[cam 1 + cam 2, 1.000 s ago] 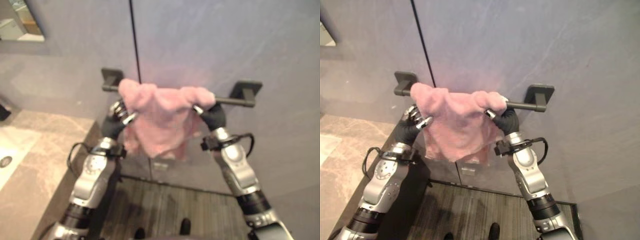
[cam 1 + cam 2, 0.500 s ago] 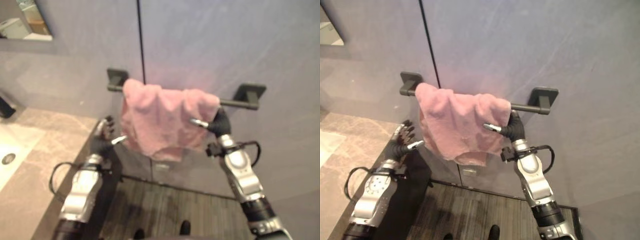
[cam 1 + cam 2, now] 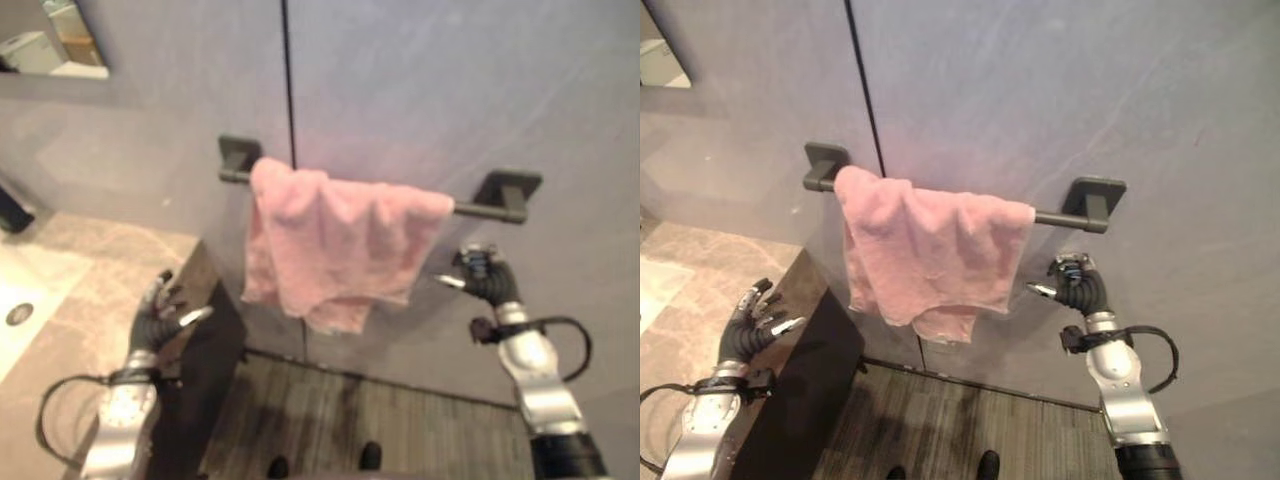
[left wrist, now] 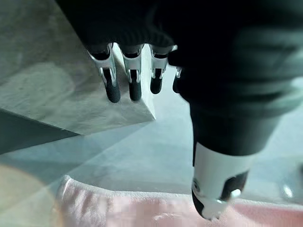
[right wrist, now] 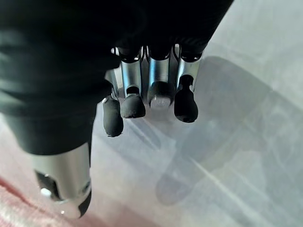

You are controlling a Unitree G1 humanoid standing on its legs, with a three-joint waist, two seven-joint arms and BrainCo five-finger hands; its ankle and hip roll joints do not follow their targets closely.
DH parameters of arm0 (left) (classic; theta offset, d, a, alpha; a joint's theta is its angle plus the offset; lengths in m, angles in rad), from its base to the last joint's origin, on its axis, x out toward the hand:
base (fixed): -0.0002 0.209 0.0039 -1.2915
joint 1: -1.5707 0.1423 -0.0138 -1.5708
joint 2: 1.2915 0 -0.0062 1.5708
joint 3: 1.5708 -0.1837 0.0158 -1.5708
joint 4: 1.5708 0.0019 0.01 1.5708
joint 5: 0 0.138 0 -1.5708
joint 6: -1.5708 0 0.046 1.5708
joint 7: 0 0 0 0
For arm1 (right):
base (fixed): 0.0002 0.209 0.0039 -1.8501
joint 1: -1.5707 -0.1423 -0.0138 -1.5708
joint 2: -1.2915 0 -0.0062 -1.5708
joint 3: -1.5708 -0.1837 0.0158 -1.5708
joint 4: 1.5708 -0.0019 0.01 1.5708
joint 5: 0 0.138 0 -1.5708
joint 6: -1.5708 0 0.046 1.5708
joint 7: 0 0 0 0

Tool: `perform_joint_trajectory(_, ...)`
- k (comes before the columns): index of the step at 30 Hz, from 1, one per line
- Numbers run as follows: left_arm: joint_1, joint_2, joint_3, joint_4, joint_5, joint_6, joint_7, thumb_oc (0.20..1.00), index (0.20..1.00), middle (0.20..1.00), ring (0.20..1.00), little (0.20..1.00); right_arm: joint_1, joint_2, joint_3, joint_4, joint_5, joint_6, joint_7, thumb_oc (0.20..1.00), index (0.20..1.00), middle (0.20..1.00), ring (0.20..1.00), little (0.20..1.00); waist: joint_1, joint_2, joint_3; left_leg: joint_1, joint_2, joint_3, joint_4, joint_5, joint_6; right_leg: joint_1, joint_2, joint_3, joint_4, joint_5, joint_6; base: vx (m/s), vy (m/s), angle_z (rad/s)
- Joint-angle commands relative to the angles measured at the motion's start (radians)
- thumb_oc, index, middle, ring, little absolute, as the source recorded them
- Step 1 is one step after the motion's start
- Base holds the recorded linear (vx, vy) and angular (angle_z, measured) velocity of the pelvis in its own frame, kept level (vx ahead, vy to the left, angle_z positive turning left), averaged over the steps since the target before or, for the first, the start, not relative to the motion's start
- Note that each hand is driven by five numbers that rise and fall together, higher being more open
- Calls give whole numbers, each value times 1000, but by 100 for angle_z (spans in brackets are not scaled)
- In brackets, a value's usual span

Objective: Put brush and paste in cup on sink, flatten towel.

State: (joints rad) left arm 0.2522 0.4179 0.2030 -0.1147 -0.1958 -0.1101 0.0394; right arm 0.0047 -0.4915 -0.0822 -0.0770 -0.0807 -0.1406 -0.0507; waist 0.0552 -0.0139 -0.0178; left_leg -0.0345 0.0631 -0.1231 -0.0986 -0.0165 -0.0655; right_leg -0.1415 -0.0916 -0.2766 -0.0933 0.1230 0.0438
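A grey panelled wall (image 3: 1040,90) fills the far side, with a dark rail (image 3: 1080,215) fixed across it and a dark vertical seam running down behind the rail's left end. The pink towel (image 3: 930,255) hangs over the rail, spread along most of it but still rumpled, its lower edge uneven and longest at the middle.

A second ago both hands were up at the towel's top corners. Now the left hand (image 3: 160,318) has dropped well clear to the near left, over the stone counter's (image 3: 70,300) edge, fingers relaxed and holding nothing. The right hand (image 3: 1072,288) has come down just right of the towel's right edge, apart from it, fingers loosely bent round nothing. The spreading pass looks finished.

A sink basin (image 3: 18,300) lies at the left edge, a mirror (image 3: 55,40) above it, and ribbed flooring (image 3: 970,420) below the towel.
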Motion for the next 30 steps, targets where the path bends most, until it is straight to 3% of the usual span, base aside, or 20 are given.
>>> perform_joint_trajectory(1, -26, 189, 112, -98, 19, -124, -60, 1000, 1000, 1000, 1000, 1000, -111, -138, -151, -92, 0, -102, 42, 1000, 1000, 1000, 1000, 1000, 10, -7, 1, -15, -25, 13, 11, -48, 71, 135, -14, -51, 6, -160, 47, -8, 34, 3)
perform_joint_trajectory(6, 3, 306, 192, -204, -2, -140, -124, 1000, 1000, 1000, 1000, 1000, -140, -248, -169, -137, 48, -119, 120, 1000, 1000, 1000, 1000, 1000, 16, -12, 1, -26, -34, 8, 11, -45, 72, 125, -18, -51, 6, -151, 53, -1, 6, 0)
perform_joint_trajectory(12, -27, 348, 223, -274, -20, -153, -146, 1000, 1000, 1000, 1000, 1000, -164, -287, -166, -153, 67, -119, 155, 1000, 1000, 1000, 1000, 1000, 15, -12, -4, -32, -42, 3, 11, -44, 77, 123, -26, -53, 6, -143, 56, -2, 8, 1)
perform_joint_trajectory(15, -77, 357, 223, -319, -6, -172, -125, 1000, 1000, 1000, 1000, 1000, -204, -271, -157, -172, 61, -122, 138, 1000, 1000, 1000, 1000, 1000, 13, -13, -13, -31, -43, 7, 11, -45, 77, 122, -28, -51, 6, -143, 57, 0, 0, 0)
perform_joint_trajectory(23, -246, 283, 149, -402, 3, -192, -83, 1000, 1000, 1000, 1000, 1000, -286, -159, -141, -206, 94, -107, 92, 1000, 1000, 1000, 1000, 1000, 1, -9, -21, -26, -46, 10, 11, -50, 77, 126, -30, -46, 6, -145, 51, -2, 1, 0)
perform_joint_trajectory(27, -362, 253, 96, -400, 104, -191, 19, 1000, 1000, 1000, 1000, 1000, -370, -64, -98, -201, 130, -102, 9, 1000, 1000, 1000, 1000, 1000, -5, -9, -29, -25, -46, 18, 11, -52, 77, 127, -30, -41, 6, -145, 49, -6, 0, -2)
perform_joint_trajectory(30, -432, 216, 47, -389, 91, -185, 65, 1000, 1000, 1000, 1000, 1000, -421, -23, -60, -207, 147, -97, -25, 1000, 1000, 1000, 1000, 1000, -7, -12, -28, -23, -45, 25, 11, -54, 79, 125, -29, -36, 6, -144, 48, -9, 0, -4)
